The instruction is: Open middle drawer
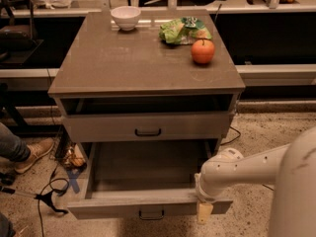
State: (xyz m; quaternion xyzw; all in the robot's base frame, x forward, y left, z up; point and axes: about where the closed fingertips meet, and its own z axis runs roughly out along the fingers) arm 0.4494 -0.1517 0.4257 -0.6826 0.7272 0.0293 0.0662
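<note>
camera view — claw (204,211) at pulled-out middle drawer's (118,205) front edge

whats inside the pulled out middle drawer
The middle drawer shows only a bare floor. Its back lies in shadow under the upper drawer, and the gripper at its front right edge covers that corner.

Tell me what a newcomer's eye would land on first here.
The middle drawer stands pulled far out of the cabinet, low in the view. The robot's white arm reaches in from the right, with its gripper at that drawer's front edge near the right corner. On the cabinet's top, an orange stands out at the back right, and a white bowl sits at the back left.
</note>
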